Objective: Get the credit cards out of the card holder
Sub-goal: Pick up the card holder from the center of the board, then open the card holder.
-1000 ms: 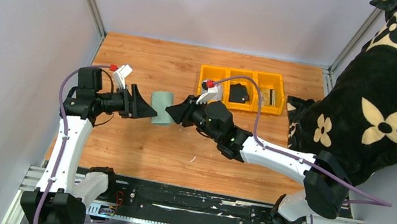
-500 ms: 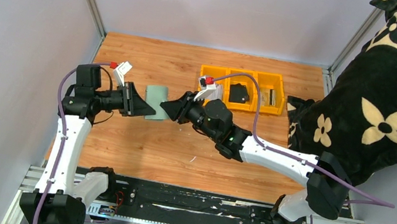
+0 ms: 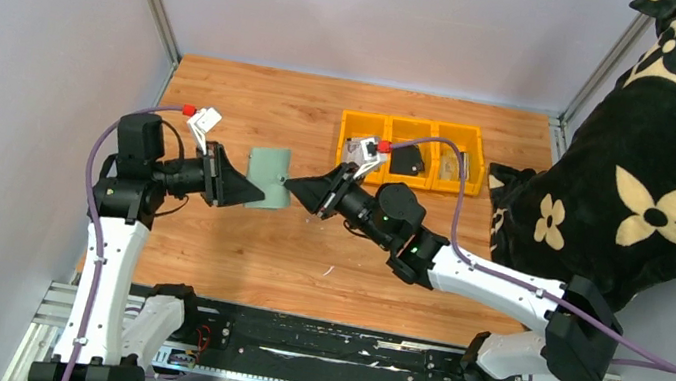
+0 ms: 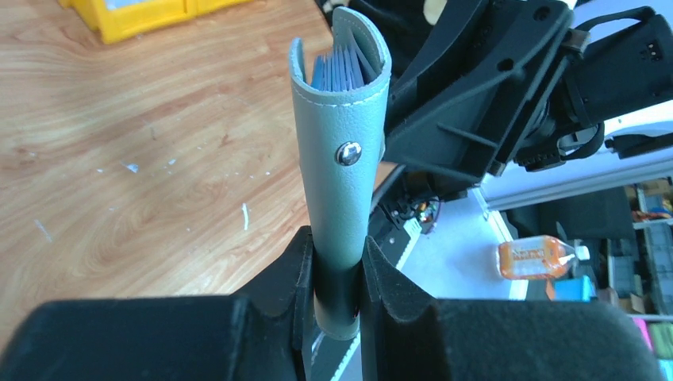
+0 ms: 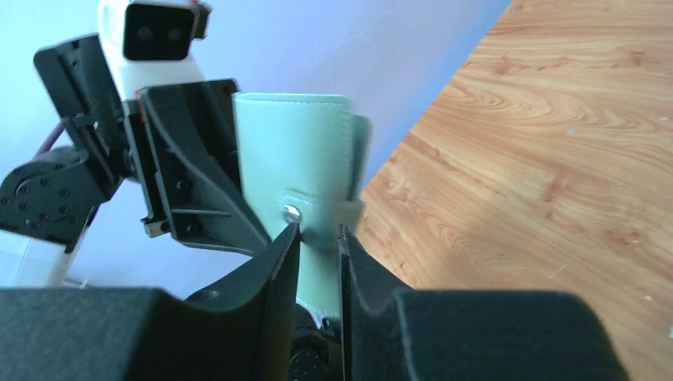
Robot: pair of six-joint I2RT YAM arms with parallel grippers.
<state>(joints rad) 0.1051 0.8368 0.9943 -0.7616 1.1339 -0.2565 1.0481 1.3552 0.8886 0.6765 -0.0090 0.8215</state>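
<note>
The pale grey-green card holder (image 3: 268, 170) is held in the air between my two grippers, above the wooden table (image 3: 235, 246). My left gripper (image 3: 252, 194) is shut on its lower end; in the left wrist view the holder (image 4: 341, 159) stands up from between the fingers (image 4: 337, 242). Thin bluish card edges (image 4: 337, 67) show inside its folded top. My right gripper (image 3: 292, 184) meets the holder's right edge. In the right wrist view its fingers (image 5: 316, 232) are closed on the small snap tab of the holder (image 5: 294, 151). No card is outside the holder.
A row of three yellow bins (image 3: 414, 125) stands at the back right, with a bulky black lump (image 3: 406, 160) in the middle one. A big black plush with cream flowers (image 3: 664, 148) fills the right side. Metal frame posts and grey walls ring the table.
The holder has risen slightly and turned its flat face more toward the top camera. The left arm has risen slightly. The right arm has shifted right, its fingertips staying at the holder's edge.
</note>
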